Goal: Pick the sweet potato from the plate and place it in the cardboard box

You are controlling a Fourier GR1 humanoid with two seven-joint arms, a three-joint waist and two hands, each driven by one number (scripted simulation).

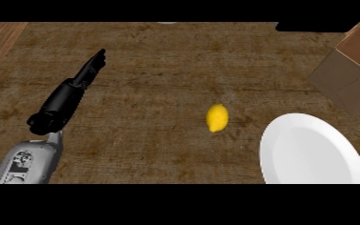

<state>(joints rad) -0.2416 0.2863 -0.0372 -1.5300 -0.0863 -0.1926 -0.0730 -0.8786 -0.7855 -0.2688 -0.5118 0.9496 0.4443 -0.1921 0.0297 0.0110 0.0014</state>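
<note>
Counter (155,66) bears lemon (217,118) near plate (309,148); left robot hand (69,94) straight-fingered, holding nothing.

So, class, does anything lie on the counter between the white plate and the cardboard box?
Nothing visible does. Only counter shows between the plate and the box. The lemon lies left of the plate, off that line. No sweet potato shows on the plate's visible part.

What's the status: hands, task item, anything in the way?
Status: left hand open, at left; right hand not in view. Visible plate bare, no sweet potato seen. One yellow fruit on counter, left of plate; cardboard box at right edge.
</note>
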